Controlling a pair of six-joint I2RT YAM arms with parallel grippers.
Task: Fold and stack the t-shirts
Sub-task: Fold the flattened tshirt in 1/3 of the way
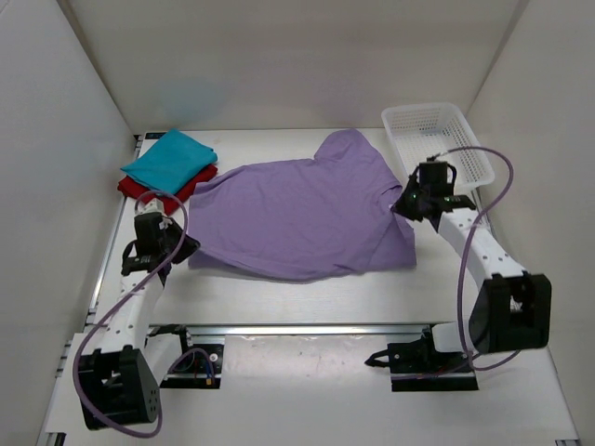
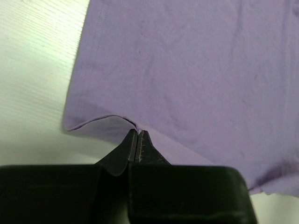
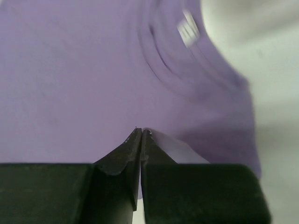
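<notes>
Top external view shows the lavender shirt [image 1: 307,209] spread across the middle of the table [image 1: 307,302], rumpled along its near edge. The teal shirt [image 1: 170,160] lies folded on the folded red shirt [image 1: 135,189] at the far left, and the white basket [image 1: 423,109] stands at the far right. My left gripper [image 1: 189,249] is pinched tight on the lavender shirt's near-left corner, and from the wrist I see only a thin lip of cloth caught between the tips. My right gripper [image 1: 398,206] is clamped on the cloth just beside the collar [image 3: 168,70], at the shirt's right end. I take this to be the start of the first fold. To do it well I should raise both ends together and only a little, with the cloth drawn taut between my hands so the near edge stays straight. Then I should carry it over evenly rather than drag the whole shirt. With so little cloth in my left pinch, a quick pull could slip it free, so slow and level seems wise.
</notes>
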